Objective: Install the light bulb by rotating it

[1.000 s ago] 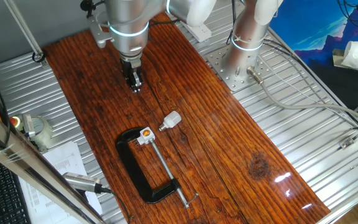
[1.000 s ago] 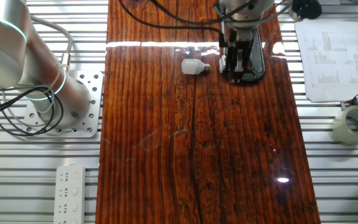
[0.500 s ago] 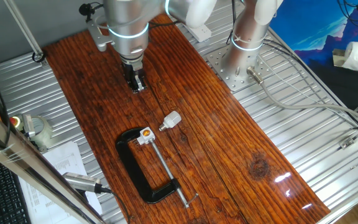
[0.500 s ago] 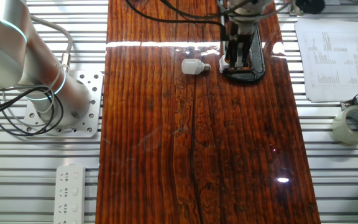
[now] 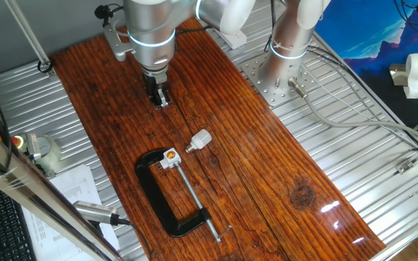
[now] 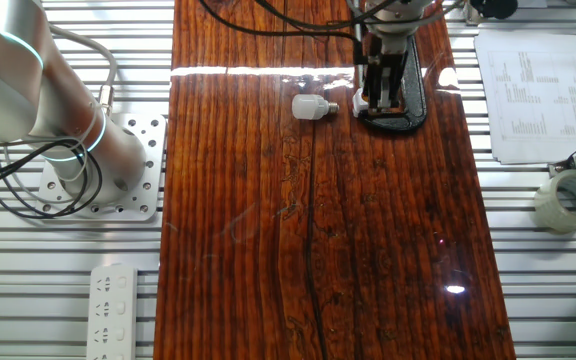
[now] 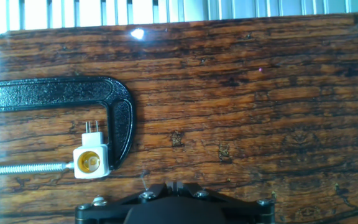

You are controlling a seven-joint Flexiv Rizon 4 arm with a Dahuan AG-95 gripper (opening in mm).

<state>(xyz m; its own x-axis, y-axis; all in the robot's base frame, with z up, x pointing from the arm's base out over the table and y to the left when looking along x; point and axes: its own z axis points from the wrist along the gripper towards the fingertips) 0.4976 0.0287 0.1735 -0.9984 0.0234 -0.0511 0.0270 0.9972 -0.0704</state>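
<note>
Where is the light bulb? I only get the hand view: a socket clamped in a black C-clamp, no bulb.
Observer: The light bulb lies on its side on the wooden board, beside the socket but apart from it.
Operator: Which way does its screw base face?
Observer: Toward the socket and the C-clamp; the rounded head faces away.
Operator: Is the end effector carrying anything?
Observer: No. The end effector holds nothing and sits off to one side of the bulb, not over it.
</note>
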